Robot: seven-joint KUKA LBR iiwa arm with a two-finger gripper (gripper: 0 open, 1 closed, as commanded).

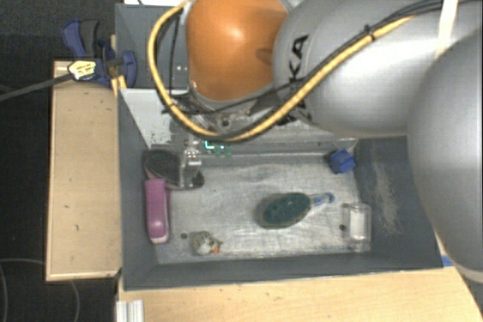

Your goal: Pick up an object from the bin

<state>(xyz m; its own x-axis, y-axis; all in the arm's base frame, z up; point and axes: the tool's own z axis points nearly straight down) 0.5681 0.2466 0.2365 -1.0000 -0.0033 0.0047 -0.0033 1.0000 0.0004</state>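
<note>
Hand (190, 167) low in the bin's (136, 237) upper-left corner, beside a black object (161, 162) | grip: we cannot tell | pink bar (156, 209) just below, long axis top-to-bottom.

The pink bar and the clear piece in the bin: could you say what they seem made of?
The pink bar is likely smooth opaque plastic, by its even colour and dull sheen. The clear piece is transparent plastic or glass, as the bin floor shows through it; I cannot tell which.

Pink bar (156, 209), dark green oval brush (284, 210), small blue block (341, 161), grey bin (234, 192).
</note>
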